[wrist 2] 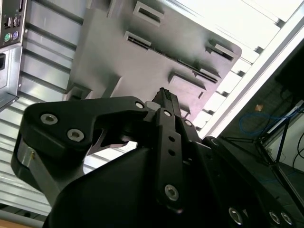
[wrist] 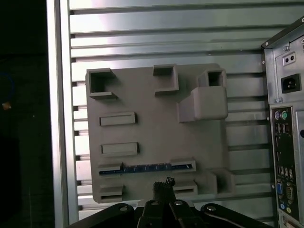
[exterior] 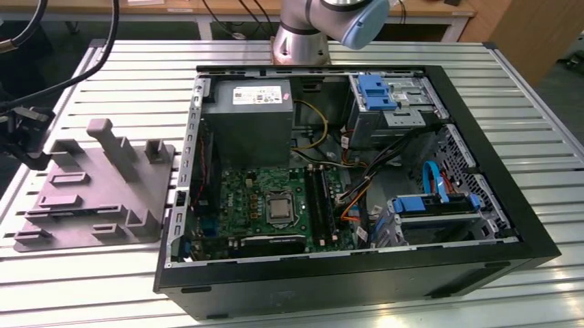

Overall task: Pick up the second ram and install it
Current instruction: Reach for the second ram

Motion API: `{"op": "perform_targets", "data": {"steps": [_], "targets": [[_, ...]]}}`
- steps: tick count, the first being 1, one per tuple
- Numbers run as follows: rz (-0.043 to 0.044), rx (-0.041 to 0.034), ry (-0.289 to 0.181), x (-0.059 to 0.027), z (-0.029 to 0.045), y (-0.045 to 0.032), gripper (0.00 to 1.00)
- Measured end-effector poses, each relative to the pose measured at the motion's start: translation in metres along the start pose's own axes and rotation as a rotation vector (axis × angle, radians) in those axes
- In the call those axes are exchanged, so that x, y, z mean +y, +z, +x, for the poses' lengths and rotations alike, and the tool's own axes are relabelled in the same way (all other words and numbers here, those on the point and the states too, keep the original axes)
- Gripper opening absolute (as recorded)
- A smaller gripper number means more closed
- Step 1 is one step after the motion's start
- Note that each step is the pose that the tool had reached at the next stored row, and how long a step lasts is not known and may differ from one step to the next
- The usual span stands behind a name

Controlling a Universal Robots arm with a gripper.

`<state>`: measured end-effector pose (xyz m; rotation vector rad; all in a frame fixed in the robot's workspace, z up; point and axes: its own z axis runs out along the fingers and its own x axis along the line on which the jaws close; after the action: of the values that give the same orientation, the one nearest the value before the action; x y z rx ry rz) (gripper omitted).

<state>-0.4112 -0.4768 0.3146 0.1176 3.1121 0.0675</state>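
Exterior view: a grey tray lies beside the open computer case. First wrist view: the second ram stands edgewise in a tray slot, and the gripper hovers near it, clenched and empty. Second wrist view: its fingertips meet over the tray.

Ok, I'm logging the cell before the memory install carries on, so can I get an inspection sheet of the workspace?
Surface: slatted metal table carrying a grey tray and an open computer case.
Job's things: second ram seated edge-up in a tray slot.
Clutter: nothing seen.
Grippers: end effector poised over the tray, beside the ram's slot.
Cables: yellow wires and orange wires inside the case; black cables hanging at the exterior view's left.
Surroundings: wooden bench behind the table.
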Motion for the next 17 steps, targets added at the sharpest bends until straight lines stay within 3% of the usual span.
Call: {"op": "perform_targets", "data": {"steps": [17], "targets": [[0.0, 0.0, -0.001, -0.0065, 0.0022, 0.0112, 0.1]]}}
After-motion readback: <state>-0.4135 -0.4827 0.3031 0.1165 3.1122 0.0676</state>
